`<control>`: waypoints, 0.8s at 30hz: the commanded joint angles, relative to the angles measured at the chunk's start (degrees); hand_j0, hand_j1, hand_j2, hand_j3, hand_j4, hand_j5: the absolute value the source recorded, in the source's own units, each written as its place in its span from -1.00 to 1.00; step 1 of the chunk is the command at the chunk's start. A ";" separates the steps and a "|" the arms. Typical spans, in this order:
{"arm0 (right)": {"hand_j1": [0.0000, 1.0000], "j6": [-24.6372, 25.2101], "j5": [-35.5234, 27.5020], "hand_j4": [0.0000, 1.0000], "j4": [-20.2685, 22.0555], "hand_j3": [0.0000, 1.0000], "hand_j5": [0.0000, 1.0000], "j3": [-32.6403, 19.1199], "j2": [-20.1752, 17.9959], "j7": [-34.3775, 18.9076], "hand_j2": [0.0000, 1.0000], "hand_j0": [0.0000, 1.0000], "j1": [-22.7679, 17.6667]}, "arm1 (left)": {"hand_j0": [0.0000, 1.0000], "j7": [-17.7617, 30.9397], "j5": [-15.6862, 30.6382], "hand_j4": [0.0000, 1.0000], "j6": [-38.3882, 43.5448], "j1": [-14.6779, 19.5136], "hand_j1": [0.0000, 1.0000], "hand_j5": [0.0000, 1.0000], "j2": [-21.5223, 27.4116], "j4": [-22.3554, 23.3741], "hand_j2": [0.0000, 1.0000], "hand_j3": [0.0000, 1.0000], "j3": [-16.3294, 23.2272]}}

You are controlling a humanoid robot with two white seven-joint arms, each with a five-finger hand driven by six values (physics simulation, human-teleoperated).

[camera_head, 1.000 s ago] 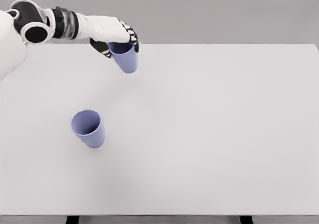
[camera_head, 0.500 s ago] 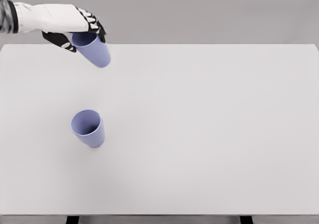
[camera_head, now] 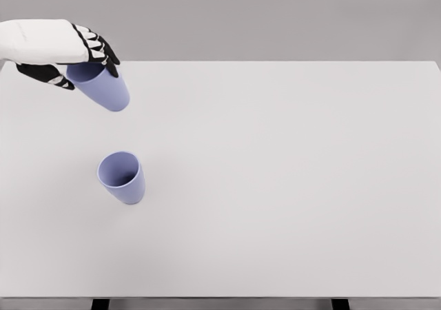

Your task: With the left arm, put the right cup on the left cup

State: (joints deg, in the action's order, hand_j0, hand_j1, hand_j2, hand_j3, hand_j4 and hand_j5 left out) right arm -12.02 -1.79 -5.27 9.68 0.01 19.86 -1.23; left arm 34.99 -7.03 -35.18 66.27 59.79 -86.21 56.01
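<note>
1. Held cup (camera_head: 105, 89): a periwinkle-blue tumbler, raised clear of the table (camera_head: 289, 186) at the upper left of the head view. It is tilted, with its base pointing down and to the right and its rim tucked under the palm.
2. Left hand (camera_head: 65, 52): white shell with black finger joints, entering from the left edge. Its fingers (camera_head: 96, 48) are wrapped over the rim end of the held cup (the thumb shows dark beneath, at the left of the cup), so the hand is closed on that cup.
3. Standing cup (camera_head: 122, 177): same colour and shape, resting upright on the table with its mouth open toward the camera. It sits below the held cup in the picture, slightly to the right, and the two are well apart with bare table surface between them.
4. Table: a plain white top filling most of the view, grey background behind its far edge, and dark legs (camera_head: 100, 304) visible at the bottom edge.
5. Right arm: not visible in this view.
</note>
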 commanded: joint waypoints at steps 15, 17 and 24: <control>1.00 -0.02 -0.06 1.00 0.00 1.00 1.00 -0.01 -0.01 0.00 1.00 1.00 0.00 | 0.40 0.01 8.17 0.40 0.18 -3.60 0.40 0.40 9.46 -11.35 0.40 0.40 -0.02; 1.00 -0.02 -0.06 1.00 0.00 1.00 1.00 -0.01 -0.01 0.00 1.00 1.00 0.00 | 0.40 0.01 8.44 0.40 0.18 -3.69 0.40 0.40 10.08 -12.49 0.40 0.40 0.06; 1.00 -0.02 -0.06 1.00 0.00 1.00 1.00 -0.01 -0.01 0.00 1.00 1.00 0.00 | 0.41 0.01 9.49 0.41 0.18 -6.06 0.41 0.41 12.01 -14.77 0.41 0.41 0.06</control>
State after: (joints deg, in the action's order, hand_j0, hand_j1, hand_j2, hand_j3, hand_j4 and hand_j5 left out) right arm -12.02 -1.79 -5.27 9.68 0.01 19.86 -1.23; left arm 35.02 1.87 -35.18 60.20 71.39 -100.26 56.14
